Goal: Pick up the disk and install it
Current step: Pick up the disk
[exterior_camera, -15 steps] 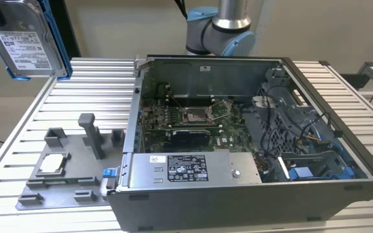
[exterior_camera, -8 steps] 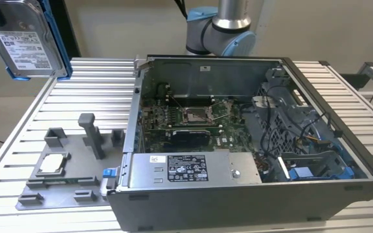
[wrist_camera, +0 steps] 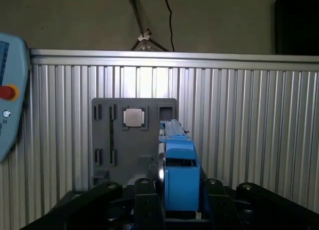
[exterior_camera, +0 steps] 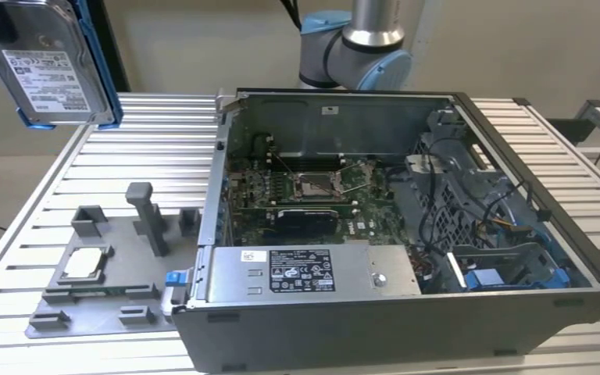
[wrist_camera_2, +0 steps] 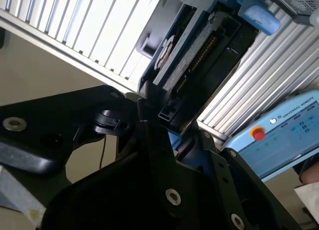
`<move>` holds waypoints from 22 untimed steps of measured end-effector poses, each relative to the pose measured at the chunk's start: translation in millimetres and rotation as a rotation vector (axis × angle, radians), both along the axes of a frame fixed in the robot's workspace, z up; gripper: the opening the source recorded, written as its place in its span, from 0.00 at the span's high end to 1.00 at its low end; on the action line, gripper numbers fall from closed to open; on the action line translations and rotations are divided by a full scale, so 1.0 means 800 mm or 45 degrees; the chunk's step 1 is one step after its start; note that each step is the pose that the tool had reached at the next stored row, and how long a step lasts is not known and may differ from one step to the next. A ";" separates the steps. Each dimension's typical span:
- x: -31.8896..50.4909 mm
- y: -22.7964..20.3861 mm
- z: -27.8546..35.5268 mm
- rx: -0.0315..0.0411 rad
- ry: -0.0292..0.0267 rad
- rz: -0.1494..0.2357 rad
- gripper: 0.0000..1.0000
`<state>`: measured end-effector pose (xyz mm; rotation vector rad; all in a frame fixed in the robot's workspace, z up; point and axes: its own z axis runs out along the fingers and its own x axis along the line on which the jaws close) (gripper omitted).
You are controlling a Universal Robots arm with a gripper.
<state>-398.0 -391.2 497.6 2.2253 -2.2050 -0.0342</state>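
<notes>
The gripper (wrist_camera: 178, 196) is clenched on the disk (wrist_camera: 179, 157), with black fingers (wrist_camera: 144, 190) on either side of its bright blue plastic frame. The disk's long axis runs straight out from the fingers. The first wrist view shows it edge-on. The exterior view shows its silver-grey face and white label, hanging upright. Beyond its far end lie a grey fixture tray (wrist_camera: 107, 140) holding a square silver chip (wrist_camera: 134, 117), and the ribbed aluminium table (wrist_camera: 249, 125). The open computer case (exterior_camera: 383, 332) stands well apart.
</notes>
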 end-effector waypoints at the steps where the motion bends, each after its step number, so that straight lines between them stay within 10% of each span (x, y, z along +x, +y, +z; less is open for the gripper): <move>1: 0.002 0.0000 0.0000 0.0000 0.0000 0.000 1.00; 22: 0.080 0.0000 0.0000 0.0000 0.0001 0.000 1.00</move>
